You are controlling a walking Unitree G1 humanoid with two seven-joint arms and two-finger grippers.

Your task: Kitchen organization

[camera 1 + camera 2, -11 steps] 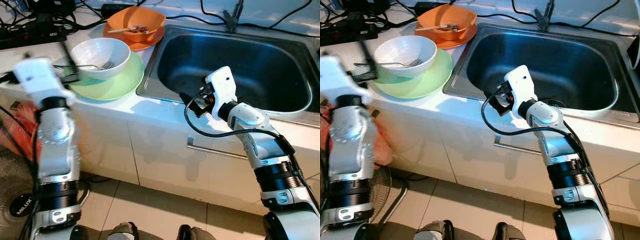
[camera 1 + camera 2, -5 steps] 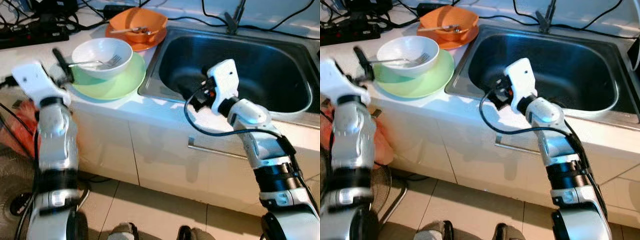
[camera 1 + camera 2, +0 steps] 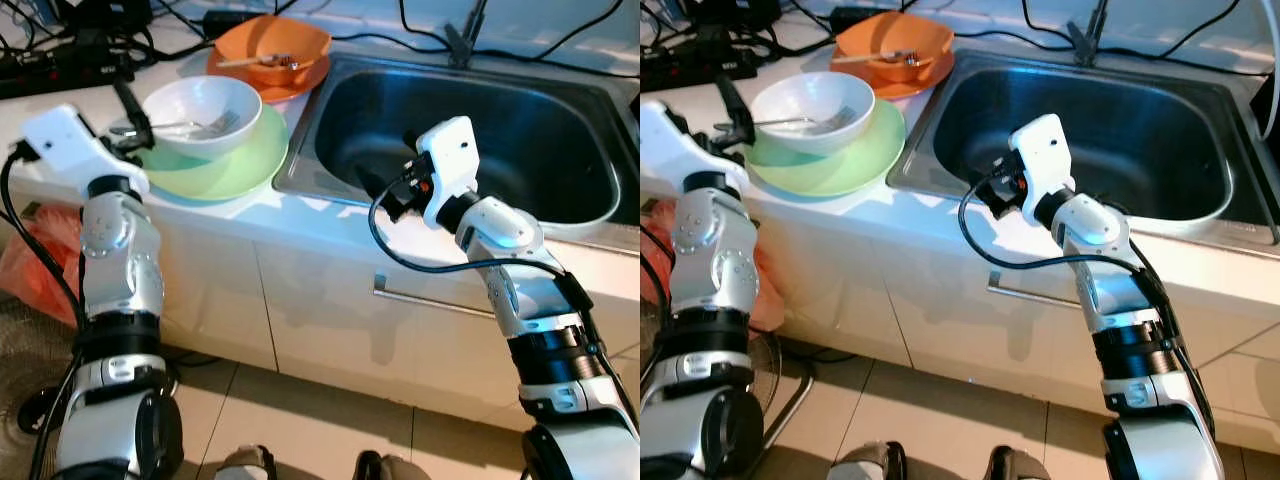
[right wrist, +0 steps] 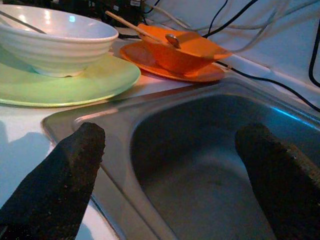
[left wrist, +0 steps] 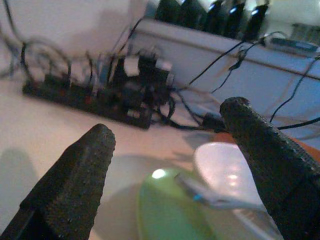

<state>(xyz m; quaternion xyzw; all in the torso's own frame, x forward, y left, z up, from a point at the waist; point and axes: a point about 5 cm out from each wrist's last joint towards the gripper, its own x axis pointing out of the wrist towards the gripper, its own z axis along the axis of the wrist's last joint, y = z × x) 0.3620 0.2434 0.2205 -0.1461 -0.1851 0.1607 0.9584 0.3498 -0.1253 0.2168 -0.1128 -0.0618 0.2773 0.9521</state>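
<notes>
Arms are raised at the sink (image 3: 560,215): left claw (image 3: 128,108) spread wide beside the white bowl (image 3: 200,110), right claw (image 4: 170,170) spread over the rim, both empty.

Counter: white worktop (image 3: 250,215) with a steel sink (image 3: 560,215) set into it.
Ahead of the left gripper (image 3: 128,110): green plate (image 3: 240,165).
Beyond the right gripper (image 3: 385,185): orange plate (image 3: 300,82).
Far edge: black power strip (image 3: 60,72), cables.
</notes>
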